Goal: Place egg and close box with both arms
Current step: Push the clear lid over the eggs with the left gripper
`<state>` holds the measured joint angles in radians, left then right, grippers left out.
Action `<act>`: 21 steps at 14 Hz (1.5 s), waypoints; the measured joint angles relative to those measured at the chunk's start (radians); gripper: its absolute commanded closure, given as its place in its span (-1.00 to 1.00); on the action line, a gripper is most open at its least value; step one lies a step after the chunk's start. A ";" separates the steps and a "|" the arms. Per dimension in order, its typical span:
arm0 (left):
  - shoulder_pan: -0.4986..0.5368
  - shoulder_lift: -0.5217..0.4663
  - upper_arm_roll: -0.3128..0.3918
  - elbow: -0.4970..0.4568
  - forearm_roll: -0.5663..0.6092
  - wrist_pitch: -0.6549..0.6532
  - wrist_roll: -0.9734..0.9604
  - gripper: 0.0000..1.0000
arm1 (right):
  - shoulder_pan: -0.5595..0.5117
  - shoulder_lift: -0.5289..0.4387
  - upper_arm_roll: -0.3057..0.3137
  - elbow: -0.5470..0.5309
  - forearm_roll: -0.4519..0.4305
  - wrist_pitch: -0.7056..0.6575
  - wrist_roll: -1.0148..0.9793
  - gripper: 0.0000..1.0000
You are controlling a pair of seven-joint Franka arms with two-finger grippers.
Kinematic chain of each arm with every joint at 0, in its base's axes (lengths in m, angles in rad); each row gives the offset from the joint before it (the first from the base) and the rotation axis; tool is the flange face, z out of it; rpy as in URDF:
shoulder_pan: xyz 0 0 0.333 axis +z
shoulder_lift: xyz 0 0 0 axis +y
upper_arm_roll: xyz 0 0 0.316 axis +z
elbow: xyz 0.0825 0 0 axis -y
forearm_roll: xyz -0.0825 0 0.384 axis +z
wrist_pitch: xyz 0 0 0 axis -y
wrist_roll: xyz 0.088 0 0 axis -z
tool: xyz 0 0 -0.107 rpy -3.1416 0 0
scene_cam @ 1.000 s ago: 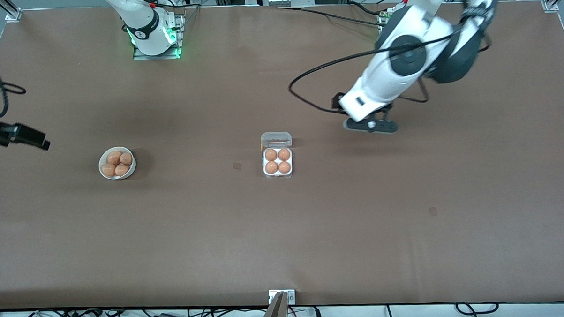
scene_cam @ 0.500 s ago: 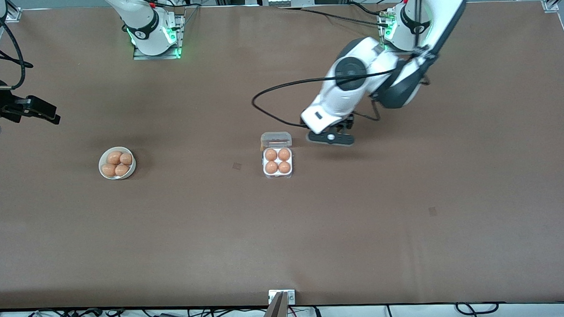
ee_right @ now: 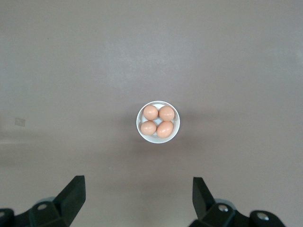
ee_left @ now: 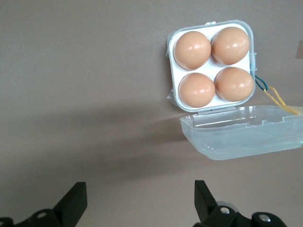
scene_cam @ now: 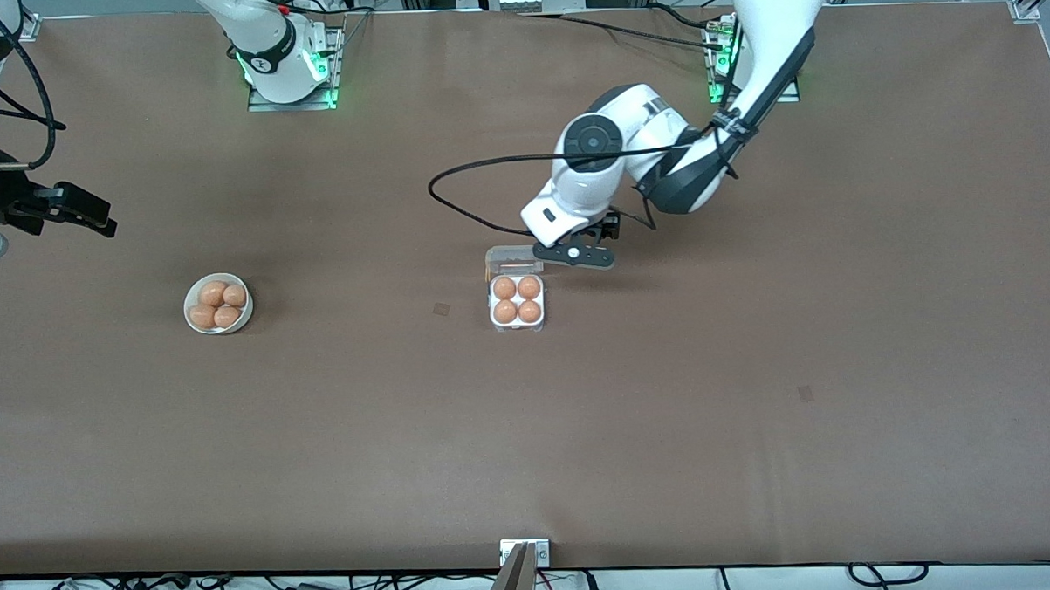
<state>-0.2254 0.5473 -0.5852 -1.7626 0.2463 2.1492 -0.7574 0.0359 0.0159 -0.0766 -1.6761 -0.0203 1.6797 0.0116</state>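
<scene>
I've got the left arm (scene_cam: 659,142) coming in from its base at top right of the front view, elbow bent, forearm angled down toward frame centre. The left claw (scene_cam: 573,255) hangs low over the table (scene_cam: 756,409), just beside the box lid (scene_cam: 513,258) on the side toward the left arm's end, w/ the wrist pointing straight down. In the left wrist view its fingers (ee_left: 72,203) stand wide apart, nothing between them.

The box (scene_cam: 517,301) sits abt mid-frame, a bit above centre, lid swung up and open. All four cells hold brown eggs (scene_cam: 517,300). In the left wrist view the box base is upper right, the clear lid (ee_left: 244,132) just below it, and thin yellow and blue wires (ee_left: 274,97) run off at the right edge.

The right arm (scene_cam: 263,42) has its base top left; the right claw (scene_cam: 68,209) shows at the left edge, up over the table's right-arm end. Its fingers (ee_right: 71,196) are spread too, empty. The right wrist view looks straight down on the white bowl (ee_right: 158,119) w/ four eggs (ee_right: 157,120), mid-frame. In the front view the bowl (scene_cam: 218,303) is left of centre, well apart from the box
</scene>
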 measured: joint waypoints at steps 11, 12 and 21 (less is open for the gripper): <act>-0.027 0.013 -0.003 0.014 0.018 0.021 -0.056 0.99 | -0.081 0.002 0.086 0.001 0.000 0.007 -0.001 -1.00; -0.032 0.020 -0.004 0.022 0.018 0.028 -0.056 0.99 | -0.086 0.002 0.096 0.002 0.000 0.007 -0.002 -1.00; -0.089 0.154 0.010 0.143 0.106 0.141 -0.061 0.99 | -0.088 0.002 0.100 0.004 0.000 0.008 -0.055 -1.00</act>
<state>-0.3148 0.7009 -0.5750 -1.6194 0.3527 2.2899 -0.8187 -0.0525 0.0181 0.0232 -1.6724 -0.0206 1.6873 -0.0438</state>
